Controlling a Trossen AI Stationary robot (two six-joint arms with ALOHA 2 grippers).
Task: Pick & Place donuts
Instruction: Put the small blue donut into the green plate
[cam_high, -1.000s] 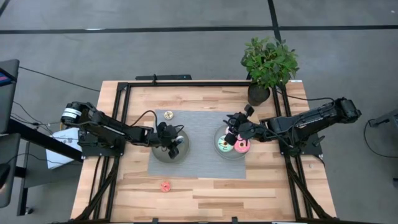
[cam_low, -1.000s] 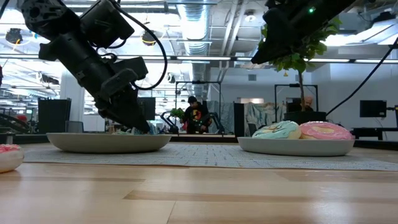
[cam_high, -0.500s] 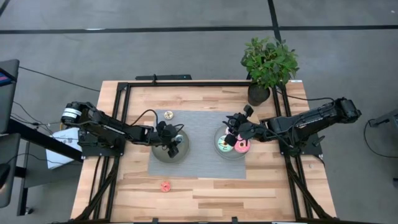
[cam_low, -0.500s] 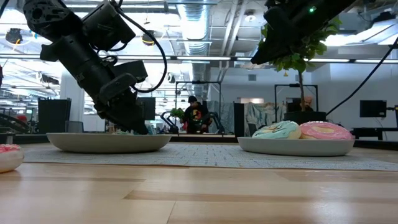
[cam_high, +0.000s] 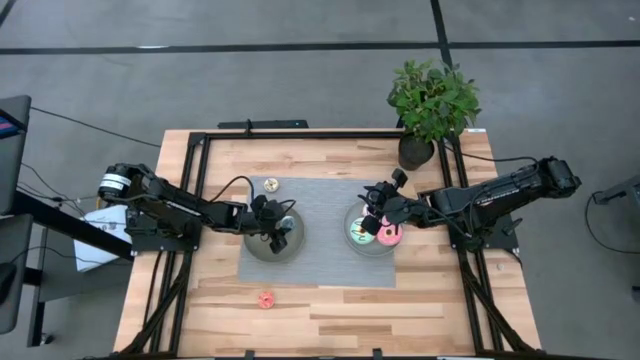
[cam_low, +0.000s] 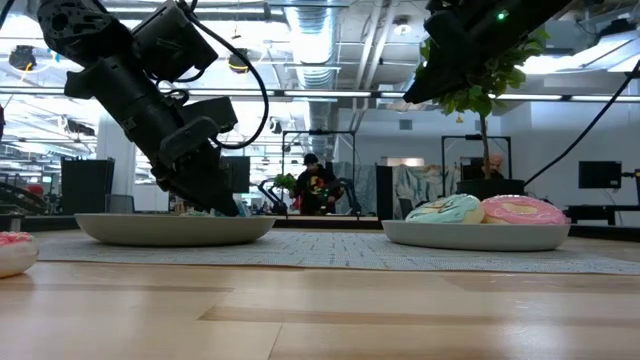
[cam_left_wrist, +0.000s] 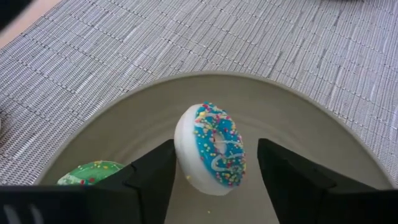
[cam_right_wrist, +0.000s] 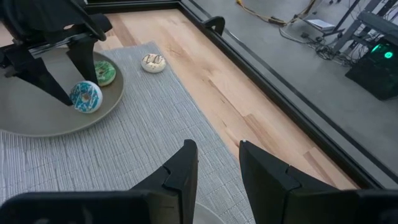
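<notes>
The left gripper (cam_left_wrist: 214, 165) has spread since a second ago, only one finger now touching the small blue sprinkled donut (cam_left_wrist: 211, 149) (tilted on edge) inside the grey round plate's (cam_left_wrist: 323, 146) rim. The right gripper (cam_right_wrist: 217, 165), part-open and empty, hovers over grey woven mat (cam_right_wrist: 143, 134).

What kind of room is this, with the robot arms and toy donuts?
Probably a robotics lab or workshop: bare ceiling pipes, another robot rig behind where a person sits, and cables across the grey floor.
</notes>
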